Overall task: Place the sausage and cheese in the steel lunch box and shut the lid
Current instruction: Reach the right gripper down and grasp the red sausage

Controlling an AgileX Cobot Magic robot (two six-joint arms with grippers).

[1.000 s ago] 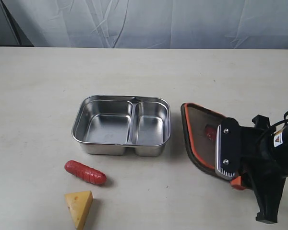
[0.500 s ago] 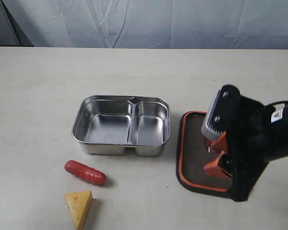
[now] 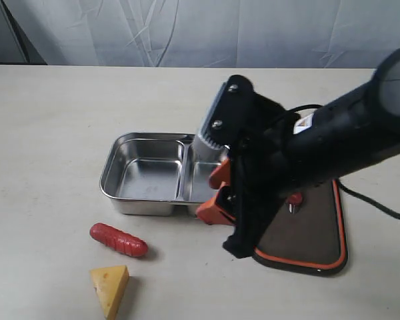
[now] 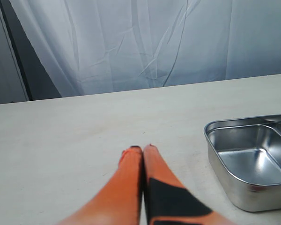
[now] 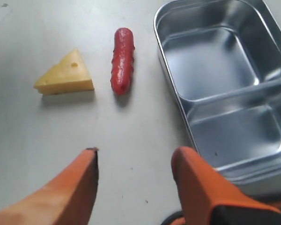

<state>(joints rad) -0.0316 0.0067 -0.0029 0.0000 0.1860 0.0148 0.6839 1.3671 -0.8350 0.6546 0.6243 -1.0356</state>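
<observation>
The steel lunch box [image 3: 143, 172] stands empty at the table's middle; its right compartment is partly hidden behind my right arm. A red ribbed sausage [image 3: 118, 240] lies in front of it, and the yellow cheese [image 3: 111, 289] wedge sits nearer still. The dark lid [image 3: 312, 230] lies flat to the right of the box, orange seal up. My right gripper [image 3: 213, 193] hangs open over the box's front right corner, holding nothing; its wrist view shows the sausage [image 5: 122, 60], cheese [image 5: 66, 74] and box [image 5: 225, 84]. My left gripper [image 4: 140, 150] is shut and empty, out of the exterior view.
The pale table [image 3: 67, 120] stretches around the box, backed by a white curtain [image 3: 207, 30]. A black cable [image 3: 380, 207] trails off my right arm.
My right gripper let go of the lid, which now lies flat on the table, and the arm swung left across the lunch box's right end. Sausage, cheese and box have not moved.
</observation>
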